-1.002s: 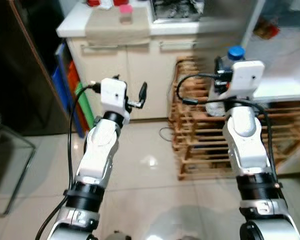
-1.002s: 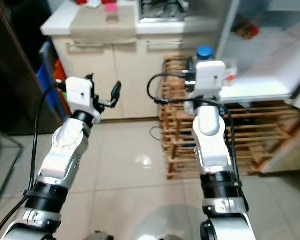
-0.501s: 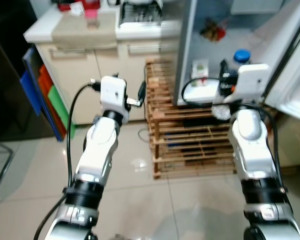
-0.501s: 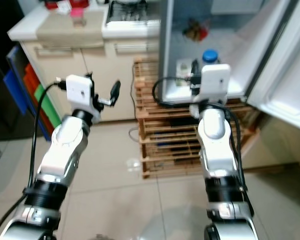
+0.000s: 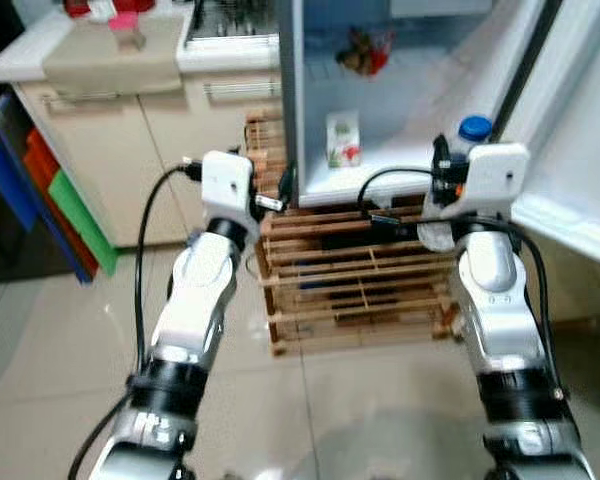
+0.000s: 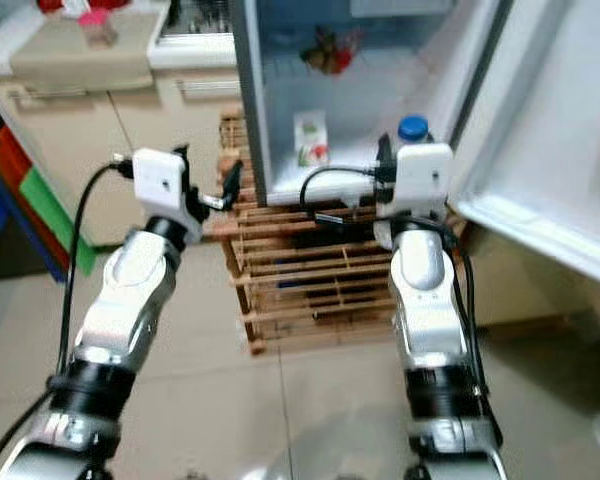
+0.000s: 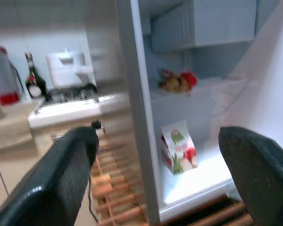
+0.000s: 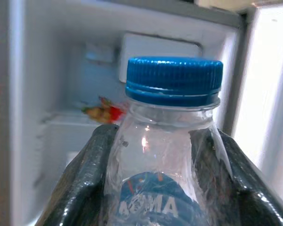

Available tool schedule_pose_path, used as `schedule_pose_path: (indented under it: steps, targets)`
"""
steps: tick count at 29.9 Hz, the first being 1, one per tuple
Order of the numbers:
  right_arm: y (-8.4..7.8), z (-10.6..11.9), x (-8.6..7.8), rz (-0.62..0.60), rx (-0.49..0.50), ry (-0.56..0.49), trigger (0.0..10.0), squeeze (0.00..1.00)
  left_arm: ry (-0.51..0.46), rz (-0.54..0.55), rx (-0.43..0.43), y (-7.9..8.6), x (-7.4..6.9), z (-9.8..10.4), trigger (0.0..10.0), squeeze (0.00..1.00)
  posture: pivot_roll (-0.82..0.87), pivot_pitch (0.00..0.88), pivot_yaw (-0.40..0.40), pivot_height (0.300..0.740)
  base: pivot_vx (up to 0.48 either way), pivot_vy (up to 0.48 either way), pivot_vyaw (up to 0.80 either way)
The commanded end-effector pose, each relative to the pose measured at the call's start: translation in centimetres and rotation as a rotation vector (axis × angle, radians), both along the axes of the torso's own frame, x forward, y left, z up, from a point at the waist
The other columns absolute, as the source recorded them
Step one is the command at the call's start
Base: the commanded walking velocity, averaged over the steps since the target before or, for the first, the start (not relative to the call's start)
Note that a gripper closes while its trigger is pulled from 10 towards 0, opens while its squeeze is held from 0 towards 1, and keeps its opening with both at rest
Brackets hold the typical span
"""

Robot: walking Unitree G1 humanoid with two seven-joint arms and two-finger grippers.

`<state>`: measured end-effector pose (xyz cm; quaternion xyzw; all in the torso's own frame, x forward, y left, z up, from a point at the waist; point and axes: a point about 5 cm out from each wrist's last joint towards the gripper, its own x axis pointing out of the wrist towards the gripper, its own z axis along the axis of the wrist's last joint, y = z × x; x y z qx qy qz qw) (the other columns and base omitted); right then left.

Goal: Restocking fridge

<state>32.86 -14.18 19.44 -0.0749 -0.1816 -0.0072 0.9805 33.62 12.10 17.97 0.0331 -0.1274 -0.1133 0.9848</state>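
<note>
Clear glossy plastic bottle (image 8: 162,155), slatted bare-wood rack (image 5: 355,285), glossy floor tiles (image 5: 60,350).

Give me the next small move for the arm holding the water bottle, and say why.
Probably carry the right gripper forward toward the fridge shelf. Its fingers are shut on the water bottle, held upright in front of the open fridge, and the shelf beside the carton has bare room. The left gripper is open with nothing in it.

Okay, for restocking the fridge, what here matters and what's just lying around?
For the job:
right gripper
water bottle it holds
open fridge
carton on its shelf

Lying about:
wooden rack
kitchen counter
wine bottle
left gripper, open, holding nothing
</note>
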Motion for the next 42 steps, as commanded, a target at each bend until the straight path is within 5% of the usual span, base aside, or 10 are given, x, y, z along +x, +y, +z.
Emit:
schedule_pose_path:
  steps: [1,22,42]
  targets:
    - [-0.01,1.47,-0.03,0.001,-0.004,-0.059,10.0,0.0,-0.002,-0.009,0.007,-0.3,0.13,0.16,10.0,0.0,-0.07,0.0,0.057,0.74,0.349,-0.326,0.0]
    - [0.67,0.95,-0.05,0.021,-0.005,-0.038,10.0,0.0,-0.002,0.006,-0.019,0.26,0.18,0.39,10.0,0.0,-0.06,0.0,0.061,0.74,0.349,-0.324,0.0]
    - [0.21,1.2,-0.27,-0.012,-0.059,-0.058,10.0,0.0,0.012,0.022,-0.028,0.34,-0.08,0.17,10.0,0.0,-0.07,0.0,0.062,0.74,0.127,0.05,0.0]
